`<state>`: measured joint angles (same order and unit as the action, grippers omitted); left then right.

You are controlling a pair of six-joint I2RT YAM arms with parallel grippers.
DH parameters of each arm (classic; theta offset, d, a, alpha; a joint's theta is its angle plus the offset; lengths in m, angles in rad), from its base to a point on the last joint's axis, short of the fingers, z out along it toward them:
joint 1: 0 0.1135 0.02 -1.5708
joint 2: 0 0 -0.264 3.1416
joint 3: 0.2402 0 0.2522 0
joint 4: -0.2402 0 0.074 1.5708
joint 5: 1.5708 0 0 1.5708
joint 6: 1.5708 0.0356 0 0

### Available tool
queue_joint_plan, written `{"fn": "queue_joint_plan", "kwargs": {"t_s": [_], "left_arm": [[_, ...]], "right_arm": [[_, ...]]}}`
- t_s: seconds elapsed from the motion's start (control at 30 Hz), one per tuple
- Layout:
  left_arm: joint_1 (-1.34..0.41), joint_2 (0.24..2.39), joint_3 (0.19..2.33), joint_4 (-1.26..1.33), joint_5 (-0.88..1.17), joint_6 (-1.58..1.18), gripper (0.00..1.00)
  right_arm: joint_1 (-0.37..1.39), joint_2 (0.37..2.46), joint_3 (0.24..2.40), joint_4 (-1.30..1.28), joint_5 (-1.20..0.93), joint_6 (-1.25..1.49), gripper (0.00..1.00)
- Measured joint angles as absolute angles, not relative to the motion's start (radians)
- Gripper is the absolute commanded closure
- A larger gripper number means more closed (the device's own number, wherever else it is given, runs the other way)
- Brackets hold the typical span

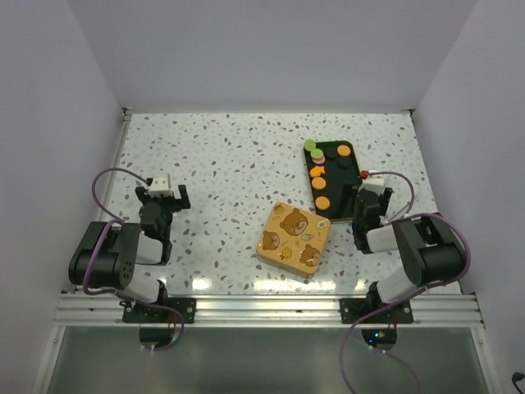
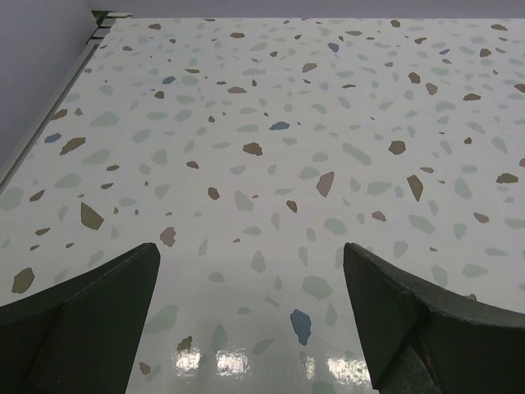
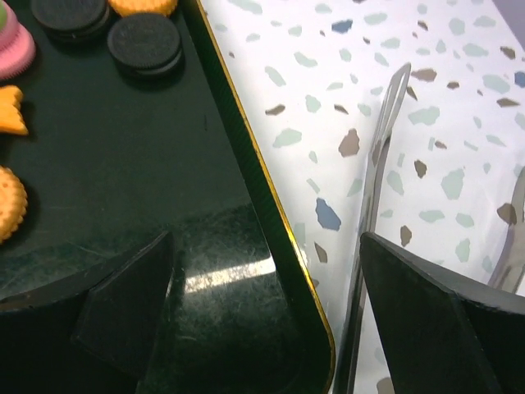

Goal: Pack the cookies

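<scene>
The cookies lie on a dark, gold-rimmed tray (image 1: 343, 168) at the right: orange-tan cookies (image 1: 320, 184) in a row, with dark, green and pink ones behind them. In the right wrist view I see orange cookies (image 3: 8, 205) and black sandwich cookies (image 3: 145, 41) on the tray (image 3: 123, 164). My right gripper (image 3: 267, 238) is open, low over the tray's near right corner, with nothing between its fingers; from above the right gripper (image 1: 363, 197) covers that corner. My left gripper (image 2: 250, 246) is open over bare speckled tabletop, and in the top view the left gripper (image 1: 163, 194) stands far left of the tray.
A square yellow tin (image 1: 294, 236) with bear pictures, lid on, sits in the middle near the front. Metal tongs (image 3: 373, 180) lie on the table just right of the tray, beside my right finger. Walls close in the table on three sides.
</scene>
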<state>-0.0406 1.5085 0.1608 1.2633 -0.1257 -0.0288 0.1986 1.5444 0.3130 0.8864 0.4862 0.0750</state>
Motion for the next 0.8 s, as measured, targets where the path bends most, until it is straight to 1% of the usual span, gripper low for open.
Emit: {"fn": "queue_joint_plan", "kwargs": {"t_s": [0.23, 0.8], "left_arm": [[-0.041, 1.509, 0.161, 1.263, -0.126, -0.029, 0.0], [-0.041, 1.509, 0.161, 1.263, -0.126, -0.029, 0.0]], "right_arm": [[0.195, 1.551, 0.313, 0.973, 0.448, 0.065, 0.01], [0.195, 1.551, 0.313, 0.995, 0.429, 0.062, 0.01]]}}
